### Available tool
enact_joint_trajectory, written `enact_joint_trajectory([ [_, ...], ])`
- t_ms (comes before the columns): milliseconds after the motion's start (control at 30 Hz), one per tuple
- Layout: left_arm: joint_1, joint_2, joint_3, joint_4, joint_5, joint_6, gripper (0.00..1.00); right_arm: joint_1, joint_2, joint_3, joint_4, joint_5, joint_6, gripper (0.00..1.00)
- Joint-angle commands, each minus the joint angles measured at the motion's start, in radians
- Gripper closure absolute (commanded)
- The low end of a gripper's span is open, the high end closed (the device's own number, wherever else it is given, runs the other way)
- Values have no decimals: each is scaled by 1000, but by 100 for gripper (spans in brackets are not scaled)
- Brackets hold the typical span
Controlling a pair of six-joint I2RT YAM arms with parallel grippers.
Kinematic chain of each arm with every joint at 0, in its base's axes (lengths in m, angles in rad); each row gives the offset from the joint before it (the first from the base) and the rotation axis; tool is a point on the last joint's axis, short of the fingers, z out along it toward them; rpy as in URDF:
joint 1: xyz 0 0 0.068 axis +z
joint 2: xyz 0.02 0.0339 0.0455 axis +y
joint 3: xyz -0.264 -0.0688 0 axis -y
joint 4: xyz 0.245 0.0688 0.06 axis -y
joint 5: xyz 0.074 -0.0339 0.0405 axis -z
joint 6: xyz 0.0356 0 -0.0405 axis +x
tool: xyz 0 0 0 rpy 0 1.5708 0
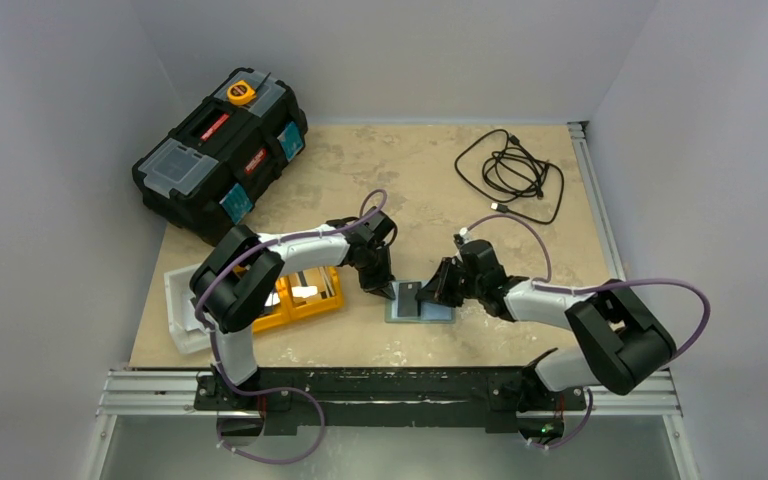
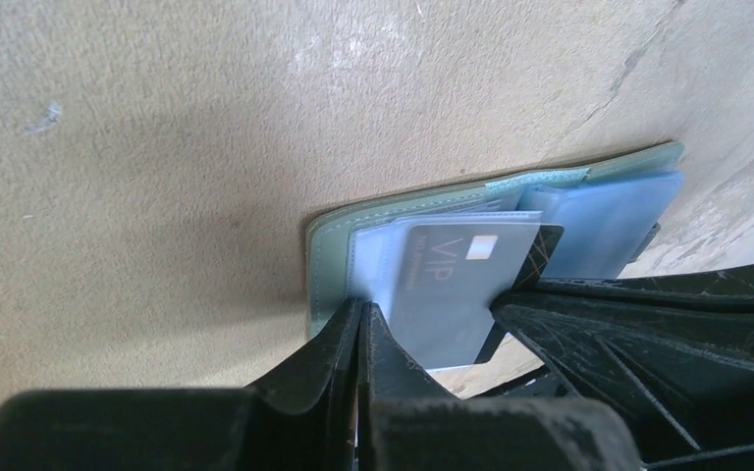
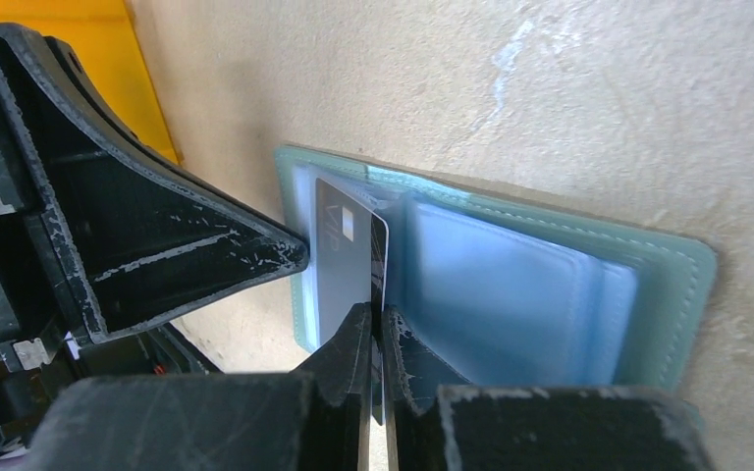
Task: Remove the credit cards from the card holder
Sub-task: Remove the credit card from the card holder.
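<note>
Card holder (image 1: 422, 308) lies open on the counter (image 1: 410, 180), just right of the orange tray (image 1: 278, 318). The left hand (image 2: 363, 319), closed and empty, seems to pin its edge. The right hand (image 3: 375, 324) pinches a grey credit card (image 3: 346, 260) that is partly out of its sleeve. The extraction is under way, and the next move likely calls for a straight pull clear.

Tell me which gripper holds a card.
The right gripper: its jaws pinch the edge of the grey VIP card. The left gripper, also shut, only has its tip at the card holder.

We note card holder (image 1: 432, 312) open on worktop (image 1: 410, 180); left gripper (image 1: 387, 291) and right gripper (image 1: 431, 293) meet over it, dark credit card (image 1: 408, 294) between.
</note>
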Motion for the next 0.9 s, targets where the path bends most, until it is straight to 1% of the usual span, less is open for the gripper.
enact_joint_trajectory([
  [0,14,37,-28,-77,-83,7,100,-27,-25,-27,-43,29,-30,99],
  [333,16,39,-22,-84,-88,11,100,-56,-41,-52,-53,34,-48,98],
  [533,14,28,-15,-72,-73,28,100,-58,-38,-56,-32,-8,-79,98],
  [667,11,9,-3,-50,-40,56,100,-58,-40,-49,-38,-24,-113,98],
  [833,-13,-35,32,-27,-4,89,100,-58,-4,-39,15,-68,-95,99],
  [867,-19,-42,42,-24,2,95,97,-58,6,-34,22,-73,-92,99],
])
